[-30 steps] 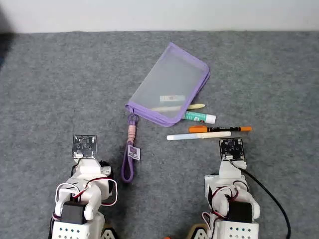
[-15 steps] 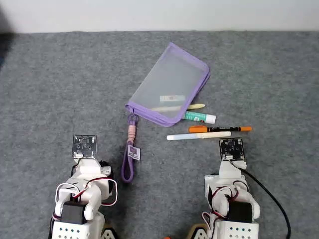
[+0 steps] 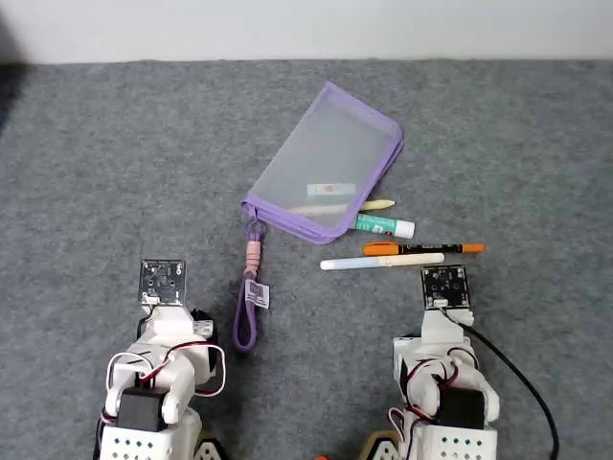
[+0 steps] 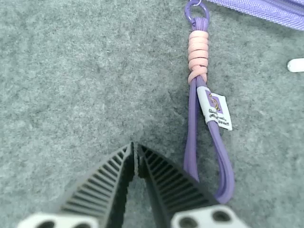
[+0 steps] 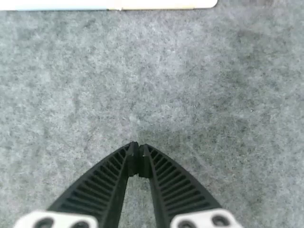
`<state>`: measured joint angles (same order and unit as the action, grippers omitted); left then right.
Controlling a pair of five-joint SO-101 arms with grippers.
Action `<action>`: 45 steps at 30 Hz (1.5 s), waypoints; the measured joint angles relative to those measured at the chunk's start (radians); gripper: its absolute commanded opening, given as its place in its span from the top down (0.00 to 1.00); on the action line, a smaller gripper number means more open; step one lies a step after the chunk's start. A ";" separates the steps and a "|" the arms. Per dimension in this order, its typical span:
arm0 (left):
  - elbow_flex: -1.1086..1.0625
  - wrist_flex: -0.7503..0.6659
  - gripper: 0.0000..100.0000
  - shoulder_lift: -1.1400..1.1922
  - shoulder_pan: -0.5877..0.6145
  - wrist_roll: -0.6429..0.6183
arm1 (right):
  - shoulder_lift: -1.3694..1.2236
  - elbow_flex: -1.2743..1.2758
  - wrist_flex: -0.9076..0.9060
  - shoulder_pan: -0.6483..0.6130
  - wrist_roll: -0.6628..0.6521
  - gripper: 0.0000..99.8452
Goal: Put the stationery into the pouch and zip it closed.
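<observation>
A translucent purple pouch (image 3: 330, 163) lies tilted at the middle of the grey mat, with an eraser and a pencil under it. Its purple strap (image 3: 249, 297) (image 4: 204, 128) with a pink coil trails toward the arms. Beside the pouch's near edge lie a yellow pencil tip (image 3: 379, 204), a green-and-white glue stick (image 3: 385, 226), an orange marker (image 3: 421, 248) and a pale blue pen (image 3: 381, 260) (image 5: 109, 4). My left gripper (image 4: 135, 159) is shut and empty, just beside the strap loop. My right gripper (image 5: 137, 159) is shut and empty, a short way short of the pale blue pen.
Grey carpet-like mat (image 3: 105, 172) covers the table, with open room left and right of the pouch. A black cable (image 3: 517, 383) runs along the mat beside the right arm's base.
</observation>
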<state>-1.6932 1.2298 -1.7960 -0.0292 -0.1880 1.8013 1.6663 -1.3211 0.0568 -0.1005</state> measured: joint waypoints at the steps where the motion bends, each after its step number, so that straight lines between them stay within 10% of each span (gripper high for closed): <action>1: 0.000 0.000 0.99 0.000 0.000 0.000 | 0.000 0.000 0.000 0.000 0.000 0.99; 36: 0.000 0.000 0.99 0.000 0.000 0.000 | -0.002 -0.025 0.157 0.000 0.034 0.99; 45: 0.000 0.000 0.99 0.000 0.000 0.000 | -0.068 -0.261 0.160 -0.264 0.226 0.99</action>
<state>-1.6932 1.2298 -1.7960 -0.0292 -0.1880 1.7338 1.4055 -1.1615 -0.2071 0.1250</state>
